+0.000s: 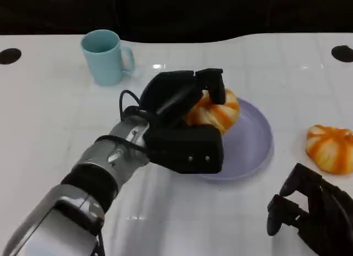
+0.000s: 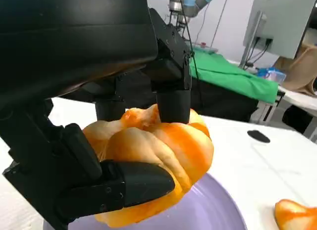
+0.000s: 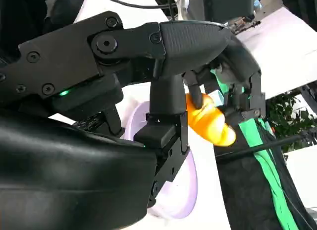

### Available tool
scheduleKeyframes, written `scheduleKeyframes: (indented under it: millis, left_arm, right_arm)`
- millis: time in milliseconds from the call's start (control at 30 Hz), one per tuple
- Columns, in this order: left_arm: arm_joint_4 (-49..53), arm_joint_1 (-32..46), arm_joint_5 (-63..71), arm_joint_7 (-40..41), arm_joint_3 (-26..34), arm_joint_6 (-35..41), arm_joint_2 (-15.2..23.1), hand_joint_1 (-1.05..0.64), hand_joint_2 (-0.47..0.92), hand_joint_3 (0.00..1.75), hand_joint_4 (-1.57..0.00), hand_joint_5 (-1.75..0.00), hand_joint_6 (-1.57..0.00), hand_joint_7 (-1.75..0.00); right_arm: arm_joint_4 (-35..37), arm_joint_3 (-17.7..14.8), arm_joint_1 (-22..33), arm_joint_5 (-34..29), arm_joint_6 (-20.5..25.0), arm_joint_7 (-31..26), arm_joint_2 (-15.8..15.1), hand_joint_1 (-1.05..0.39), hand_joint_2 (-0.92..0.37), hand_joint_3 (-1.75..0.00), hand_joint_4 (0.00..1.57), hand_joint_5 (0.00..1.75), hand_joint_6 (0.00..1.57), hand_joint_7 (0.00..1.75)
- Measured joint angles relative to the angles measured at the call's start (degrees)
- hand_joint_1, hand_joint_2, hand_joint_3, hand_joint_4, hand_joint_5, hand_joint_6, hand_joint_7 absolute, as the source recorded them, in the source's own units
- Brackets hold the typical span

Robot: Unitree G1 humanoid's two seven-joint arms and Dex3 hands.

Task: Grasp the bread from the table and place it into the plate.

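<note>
Head view: left robot hand [image 1: 185,121] grasps the bread [image 1: 218,112] above the plate [image 1: 251,140]. Bread appears soft and light; grip its sides gently. Right robot hand [image 1: 309,209] holds nothing, fingers curled.

At the centre of the head view we see the plate [image 1: 251,143] on the table [image 1: 49,112], with one bread [image 1: 216,111] over its left part, held there by our left hand [image 1: 185,121], which reaches in from the lower left. A second bread [image 1: 331,148] lies on the table just right of the plate. The mug [image 1: 106,56] stands at the upper left, behind the plate. Our right hand [image 1: 311,212] sits at the lower right, in front of the second bread.
</note>
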Motion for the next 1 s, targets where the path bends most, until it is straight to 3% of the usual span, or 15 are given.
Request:
scheduleKeyframes:
  millis: [233, 267, 300, 333, 400, 500, 600, 733, 1000]
  left_arm:
    - [3.5, -2.5, 1.8, 1.3, -2.3, 0.6, -1.2, -0.21, 0.55, 1.06, -0.88, -1.75, -0.66, -1.75]
    - [3.6, -2.8, 1.8, 0.7, -2.3, 0.7, -1.2, -0.23, 0.61, 0.91, -0.76, -1.64, -0.63, -1.44]
    - [3.6, -3.1, 1.6, -0.2, -2.3, 0.8, -1.2, -0.28, 0.74, 0.64, -0.64, -1.50, -0.63, -1.04]
    - [3.6, -3.3, 1.0, -2.0, -2.1, 0.7, -1.2, -0.30, 0.82, 0.45, -0.58, -1.43, -0.63, -0.80]
    - [3.6, -3.4, -0.3, -6.1, -1.8, 0.7, -1.1, -0.37, 0.90, 0.23, -0.45, -1.02, -0.59, -0.42]
    - [3.5, -3.4, -0.5, -9.5, -1.9, 0.1, -0.7, -0.53, 0.92, 0.23, -0.27, -0.59, -0.43, -0.14]
    - [3.2, -3.5, -0.7, -13.7, -1.9, -0.2, 0.3, -0.67, 0.92, 0.31, -0.14, -0.44, -0.32, -0.04]
    - [1.9, -3.5, -1.7, -21.1, -1.9, 0.8, 1.4, -0.78, 0.92, 0.39, -0.03, -0.38, -0.23, 0.00]
    - [-2.4, -3.7, -2.1, -27.9, -2.0, 1.7, 3.3, -0.88, 0.92, 0.45, 0.00, -0.40, -0.24, -0.01]
  right_arm:
    - [-0.2, 0.0, 0.1, 0.0, 0.0, 0.0, 0.0, -0.58, -0.92, -0.37, 0.74, 1.75, 0.60, 1.58]
    - [-0.3, 0.0, 0.1, 0.0, 0.0, 0.1, 0.0, -0.58, -0.92, -0.37, 0.74, 1.75, 0.59, 1.58]
    - [-0.3, 0.0, 0.1, 0.0, 0.0, 0.1, 0.0, -0.58, -0.92, -0.37, 0.74, 1.75, 0.59, 1.58]
    - [-0.3, 0.0, 0.1, 0.0, 0.0, 0.1, 0.0, -0.58, -0.92, -0.37, 0.74, 1.75, 0.59, 1.58]
    - [-0.3, 0.0, 0.1, 0.0, -0.1, 0.1, 0.0, -0.58, -0.92, -0.37, 0.73, 1.75, 0.59, 1.59]
    - [-0.4, 0.0, 0.2, 0.1, -0.1, 0.2, 0.0, -0.58, -0.92, -0.35, 0.73, 1.75, 0.60, 1.59]
    - [-1.0, 0.0, 0.5, 0.1, -0.1, -0.3, 0.1, -0.58, -0.92, -0.35, 0.73, 1.75, 0.59, 1.58]
    - [-1.1, 0.0, 0.6, 0.2, -0.1, -0.5, 0.1, -0.58, -0.92, -0.36, 0.72, 1.75, 0.58, 1.58]
    - [-1.1, 0.0, 0.8, 0.2, -0.1, -0.5, 0.1, -0.58, -0.92, -0.37, 0.72, 1.75, 0.58, 1.58]
